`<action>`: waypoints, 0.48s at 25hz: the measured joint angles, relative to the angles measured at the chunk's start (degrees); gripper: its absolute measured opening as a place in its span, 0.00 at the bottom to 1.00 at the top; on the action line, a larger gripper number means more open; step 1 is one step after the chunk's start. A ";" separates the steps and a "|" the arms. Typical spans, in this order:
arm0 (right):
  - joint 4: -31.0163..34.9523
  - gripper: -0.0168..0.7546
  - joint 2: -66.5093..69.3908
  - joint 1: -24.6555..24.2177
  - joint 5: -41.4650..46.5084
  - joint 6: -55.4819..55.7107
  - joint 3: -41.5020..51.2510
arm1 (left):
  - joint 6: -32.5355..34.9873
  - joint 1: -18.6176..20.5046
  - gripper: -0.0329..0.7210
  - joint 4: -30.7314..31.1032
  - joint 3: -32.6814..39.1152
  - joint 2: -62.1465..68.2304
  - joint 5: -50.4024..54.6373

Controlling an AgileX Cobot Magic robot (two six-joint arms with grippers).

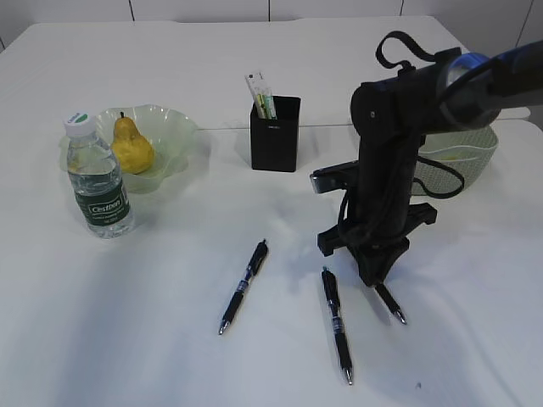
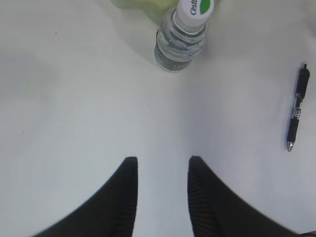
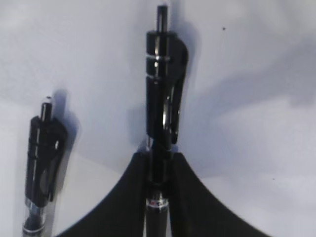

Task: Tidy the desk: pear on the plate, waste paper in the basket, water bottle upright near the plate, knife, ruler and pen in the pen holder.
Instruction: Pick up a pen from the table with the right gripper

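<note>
A pen (image 3: 160, 123) over the white desk (image 1: 170, 339) is seen clamped between the fingers of the right gripper (image 3: 159, 163), which are drawn in narrow against its barrel while it is lifted just off the desk. Two more pens are left loose: one (image 1: 336, 322) just beside the gripped pen, another (image 1: 243, 286) well apart to the left. The pear (image 1: 131, 146) is already seated on the pale green plate (image 1: 182, 136), and the water bottle (image 1: 97, 178) is stood upright just beside that plate, so both of those jobs are judged done. A ruler-like strip (image 1: 261, 95) is seen standing in the black pen holder (image 1: 275, 136) (a knife cannot be made out). The basket (image 1: 462, 157) is mostly hidden behind the arm, and whether paper lies inside cannot be told. The left gripper (image 2: 163, 168) is held part-open over bare desk, with nothing between its fingers. Three pens, by this reckoning, remain to be delivered to the holder.
</note>
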 joint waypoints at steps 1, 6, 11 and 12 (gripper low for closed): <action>0.00 0.15 0.21 0.00 1.48 0.00 -1.25 | 0.00 0.00 0.36 0.00 0.00 0.00 0.00; -0.13 0.15 0.53 0.00 6.37 0.00 -10.09 | 0.00 0.00 0.36 0.00 0.00 0.00 0.00; -0.01 0.15 0.53 0.00 6.91 0.27 -18.90 | 0.00 0.00 0.36 0.00 0.00 0.00 0.00; -0.01 0.15 0.53 0.00 6.58 0.36 -20.12 | 0.00 0.00 0.36 0.00 0.00 0.00 0.00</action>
